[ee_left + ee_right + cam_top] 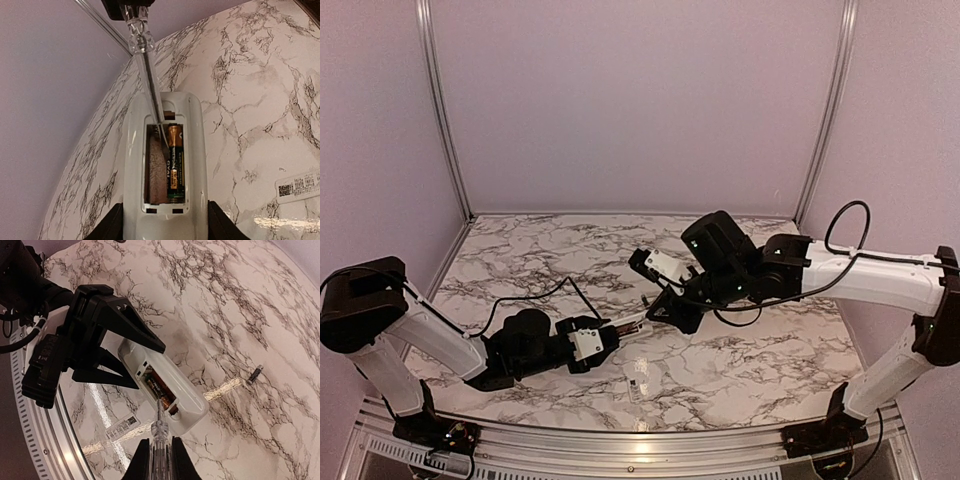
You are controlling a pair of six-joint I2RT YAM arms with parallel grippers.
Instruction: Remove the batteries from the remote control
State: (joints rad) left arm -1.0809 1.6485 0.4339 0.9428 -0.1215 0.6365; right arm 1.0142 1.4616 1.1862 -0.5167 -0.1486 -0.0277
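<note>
Tool-wise: gripping the remote control (pixel 195 150) by its long sides with the left tool (pixel 165 227), back up, cover off, over the middle of the counter (pixel 740 360), a bit toward the near edge. Pinching a screwdriver (pixel 159 432) tight in the right tool (pixel 159 465), tip poked into the bay right by the top of the remaining battery (pixel 175 160). Halfway there, looks like: seeing one slot bare, and spotted the other battery (pixel 256 375) loose on the counter, well apart from the remote, far-edge side. Just need to lever that last one out, probably.
</note>
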